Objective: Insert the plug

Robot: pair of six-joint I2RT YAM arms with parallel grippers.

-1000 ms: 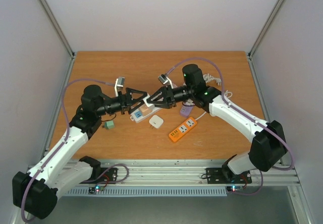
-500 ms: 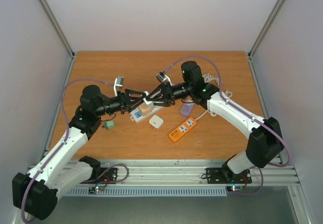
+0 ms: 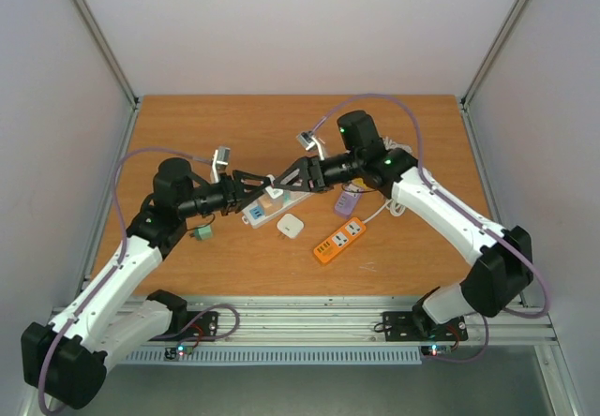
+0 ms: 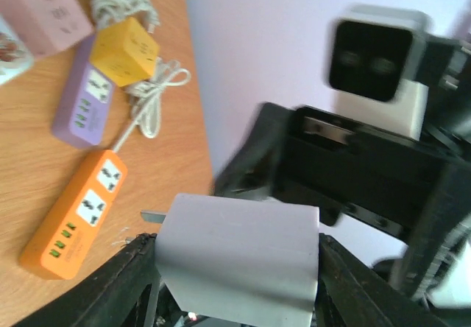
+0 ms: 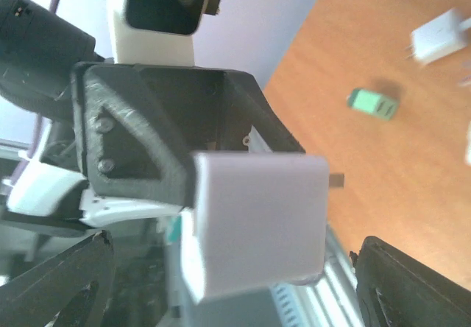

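Observed both arms meeting over the middle of the wooden table (image 3: 187, 126) in the overhead view, tips nose to nose.

Noted white cube-shaped plastic plug (image 3: 275, 189) up in the air between the two tips, above a white power strip (image 3: 261, 212) lying on the wood.

Found left gripper (image 4: 235, 272) pinching the plug. Both black fingers (image 4: 121, 279) pressed against opposite sides of the block, with a metal prong (image 4: 151, 214) sticking out sideways.

Found right gripper (image 5: 232, 268) spread wide. Its fingers (image 5: 66, 275) stand clear of the plug on either side, touching nothing.

Logged on the table to the right of the meeting point:
- flat orange plastic power strip (image 3: 339, 239)
- purple power strip (image 3: 347, 201), just beyond the orange one
- small white square adapter (image 3: 290, 226), near the white strip

Logged small green adapter (image 3: 201, 232) on the wood close beside the left forearm.
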